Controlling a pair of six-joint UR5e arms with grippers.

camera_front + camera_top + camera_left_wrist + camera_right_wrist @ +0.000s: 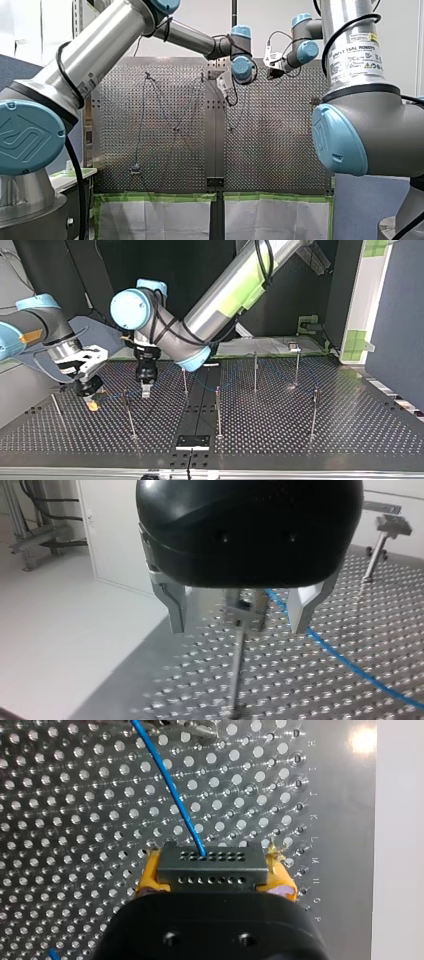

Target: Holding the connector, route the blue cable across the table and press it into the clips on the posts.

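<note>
Yellow pads (149,876) of my right gripper (215,876) were clamped on the dark connector (212,862). The blue cable (172,787) left its face and ran straight ahead over the perforated table (75,845). My left gripper (239,617) hung with fingers spread, straddling a post (236,665) and holding nothing. The cable ran obliquely between that post and one finger, just beside the post's top. It was not in the clip. Judged the left arm nearer. The next move probably needed a short sideways push of cable toward the post.
</note>
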